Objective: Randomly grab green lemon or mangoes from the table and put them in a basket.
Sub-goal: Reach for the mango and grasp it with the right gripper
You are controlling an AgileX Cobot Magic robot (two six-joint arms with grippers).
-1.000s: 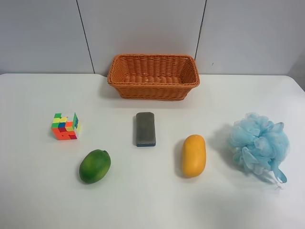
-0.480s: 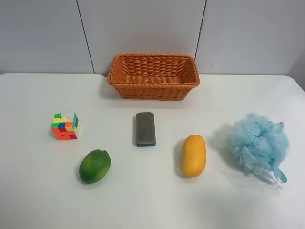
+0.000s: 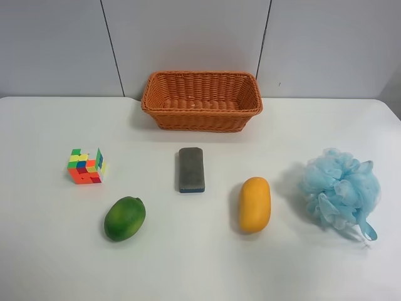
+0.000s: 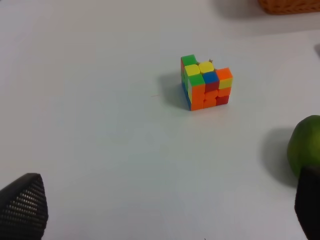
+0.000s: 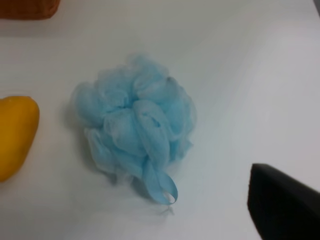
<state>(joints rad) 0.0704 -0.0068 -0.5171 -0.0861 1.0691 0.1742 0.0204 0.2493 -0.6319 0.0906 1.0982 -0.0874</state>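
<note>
The green lemon lies on the white table at front left; its edge also shows in the left wrist view. The yellow-orange mango lies at front right of centre; one end of it shows in the right wrist view. The orange wicker basket stands empty at the back. No arm shows in the exterior high view. My left gripper is open and empty above the table, with the lemon beside one finger. Of my right gripper only one dark finger shows, away from the mango.
A colourful puzzle cube sits at the left, also in the left wrist view. A grey eraser block lies in the middle. A blue bath pouf sits at the right, also in the right wrist view.
</note>
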